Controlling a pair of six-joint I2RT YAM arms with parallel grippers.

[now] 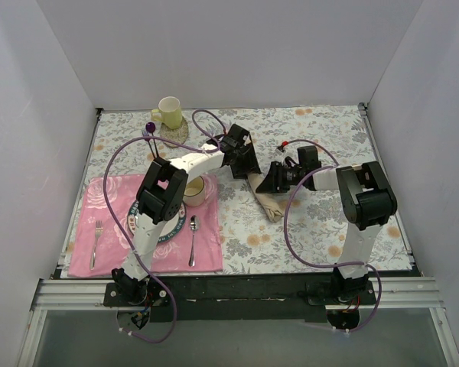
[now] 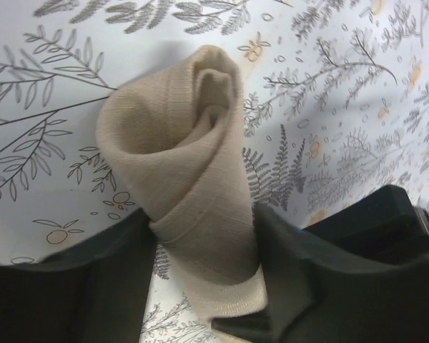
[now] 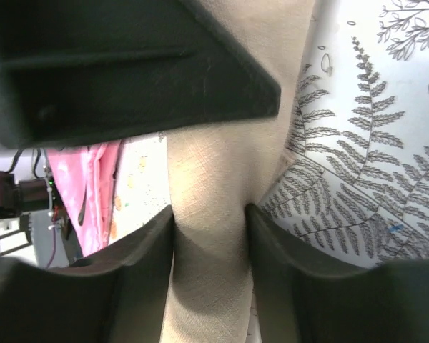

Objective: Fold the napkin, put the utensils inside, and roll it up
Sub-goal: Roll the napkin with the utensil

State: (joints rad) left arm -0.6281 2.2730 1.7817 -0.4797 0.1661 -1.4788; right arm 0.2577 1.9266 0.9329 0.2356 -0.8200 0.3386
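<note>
The beige napkin (image 1: 272, 205) lies rolled into a tube, slanting across the floral tablecloth at the table's centre. In the left wrist view the napkin (image 2: 179, 136) shows its open spiral end, and my left gripper (image 2: 204, 223) is closing on the roll, half open, its fingers on either side. My right gripper (image 3: 209, 214) is opening around the napkin (image 3: 214, 164) further down its length. From above, the left gripper (image 1: 249, 167) and right gripper (image 1: 269, 182) sit close together on the roll's upper end. A spoon (image 1: 193, 235) and a fork (image 1: 97, 238) lie on the pink placemat. What is inside the roll is hidden.
A pink placemat (image 1: 107, 202) at the front left carries a plate (image 1: 172, 229) and a bowl (image 1: 196, 189). A yellow mug (image 1: 170, 112) and purple-tipped sticks (image 1: 150, 127) stand at the back left. White walls enclose three sides. The left gripper's black body (image 3: 129, 64) fills the right wrist view's top.
</note>
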